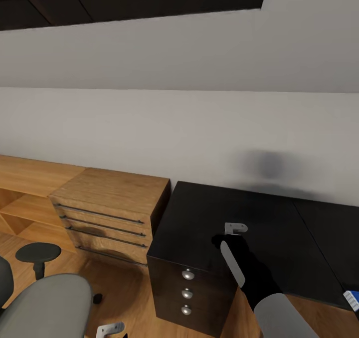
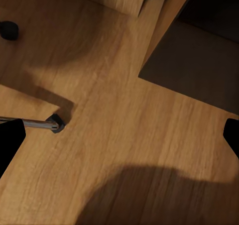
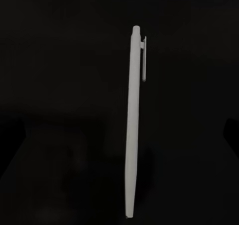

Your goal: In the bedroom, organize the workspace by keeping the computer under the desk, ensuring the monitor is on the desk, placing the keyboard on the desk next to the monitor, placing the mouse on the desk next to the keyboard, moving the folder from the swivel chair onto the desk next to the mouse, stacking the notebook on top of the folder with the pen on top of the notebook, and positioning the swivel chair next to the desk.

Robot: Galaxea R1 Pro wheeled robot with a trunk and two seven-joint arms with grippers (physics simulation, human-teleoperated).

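Right hand (image 1: pixel 230 236) hovers over black table (image 1: pixel 279 228), jaw state unclear. White pen (image 3: pixel 133 130) lies on the table, clip end at 12 o'clock. Light, stiff, slippery, rolls; pinch mid-barrel across its width.

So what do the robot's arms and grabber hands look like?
The right arm is black near the wrist, with a pale grey rounded sleeve section lower down. The right gripper has black fingers and a small light grey bracket-like part. The left gripper has similar black fingers.
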